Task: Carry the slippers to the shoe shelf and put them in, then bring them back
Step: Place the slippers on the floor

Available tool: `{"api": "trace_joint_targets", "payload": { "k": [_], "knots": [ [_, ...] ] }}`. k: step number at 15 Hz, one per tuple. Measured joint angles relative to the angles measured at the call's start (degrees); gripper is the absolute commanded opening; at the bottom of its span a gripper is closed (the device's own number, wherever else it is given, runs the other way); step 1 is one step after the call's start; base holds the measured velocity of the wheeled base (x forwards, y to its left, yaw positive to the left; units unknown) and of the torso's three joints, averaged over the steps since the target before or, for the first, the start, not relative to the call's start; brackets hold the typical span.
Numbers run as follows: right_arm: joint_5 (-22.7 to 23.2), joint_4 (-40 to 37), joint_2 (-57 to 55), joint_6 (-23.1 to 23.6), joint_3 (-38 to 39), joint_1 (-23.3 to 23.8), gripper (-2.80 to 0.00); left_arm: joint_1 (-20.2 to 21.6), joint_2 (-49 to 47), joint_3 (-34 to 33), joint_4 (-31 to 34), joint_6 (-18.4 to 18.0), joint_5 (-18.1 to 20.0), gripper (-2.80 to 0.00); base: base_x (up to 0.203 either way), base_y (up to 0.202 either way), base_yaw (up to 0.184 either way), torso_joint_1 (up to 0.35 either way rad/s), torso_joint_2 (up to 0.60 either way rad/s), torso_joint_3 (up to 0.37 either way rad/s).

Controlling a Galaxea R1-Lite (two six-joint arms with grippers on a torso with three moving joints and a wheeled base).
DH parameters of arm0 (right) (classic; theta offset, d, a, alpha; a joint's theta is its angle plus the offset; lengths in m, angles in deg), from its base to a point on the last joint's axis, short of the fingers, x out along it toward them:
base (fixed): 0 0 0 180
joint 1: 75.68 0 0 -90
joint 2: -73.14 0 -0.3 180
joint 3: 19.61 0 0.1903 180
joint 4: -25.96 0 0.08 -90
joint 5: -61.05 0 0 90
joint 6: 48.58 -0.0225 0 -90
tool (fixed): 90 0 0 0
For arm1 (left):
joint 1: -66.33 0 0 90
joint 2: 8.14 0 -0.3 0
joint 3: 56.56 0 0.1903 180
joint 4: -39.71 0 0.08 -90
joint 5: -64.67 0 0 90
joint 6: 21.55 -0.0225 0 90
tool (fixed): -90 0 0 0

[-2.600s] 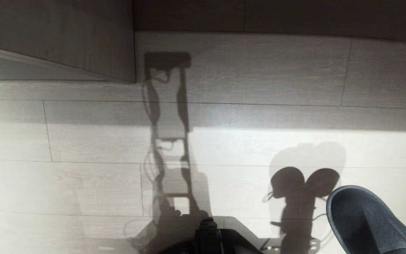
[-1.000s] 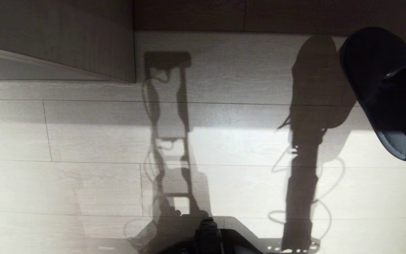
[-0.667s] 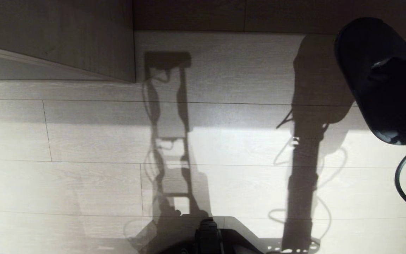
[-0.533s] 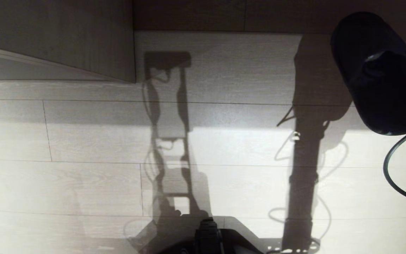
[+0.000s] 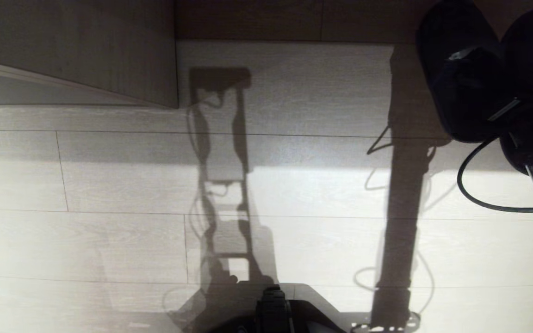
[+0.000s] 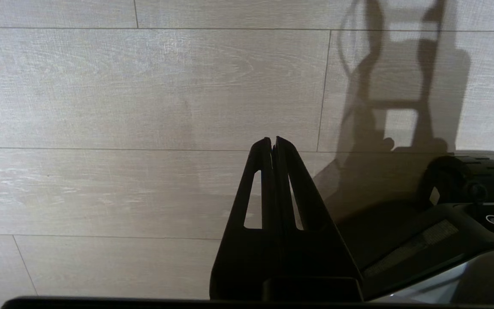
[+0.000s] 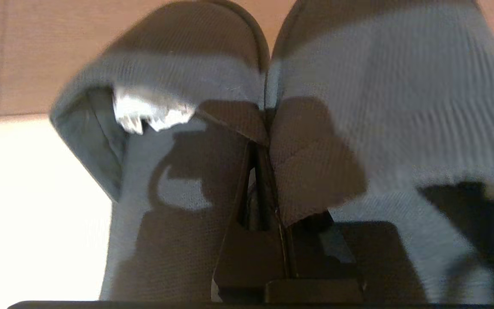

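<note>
Your right gripper (image 7: 257, 150) has its fingers pinched on the two inner edges of the slippers (image 7: 268, 116), one slipper hanging on each side of the clamp with the pair pressed together at the middle. In the head view the slippers (image 5: 479, 74) sit raised off the floor, at the far right, their rounded toe caps pointing away from you toward the dark wood panel along the far edge of the floor (image 5: 294, 194). Their long axis runs straight out from the fingers, so the pair leads the gripper into whatever you approach.

Take the wood-grain cabinet corner (image 5: 109, 55) as your landmark: the slippers lie well to the right of it, and the plank floor between shows only shadows. Whether that corner belongs to the shoe shelf cannot be told from here; no cubby opening shows.

Your left gripper (image 6: 272, 143) is parked low beside the base, fingers pressed together on nothing, pointing at bare floor. The right arm is the one doing the work.

The likely step in hand is the carry. The toes reach any edge first, so judge your room from them rather than from the fingers. A black cable (image 5: 474, 194) loops below the wrist; keep it off any panel edge as you swing.
</note>
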Motion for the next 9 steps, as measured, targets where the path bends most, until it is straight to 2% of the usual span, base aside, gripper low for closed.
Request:
{"api": "trace_joint_targets", "payload": {
  "k": [9],
  "knots": [
    [0.4,0.1,-11.8,0.0,-12.4,-0.3,-2.80,0.0,0.0,0.0,0.0,0.0,0.0,-2.80,0.000,0.000,0.000,0.000,0.00,0.000]
  ]
}}
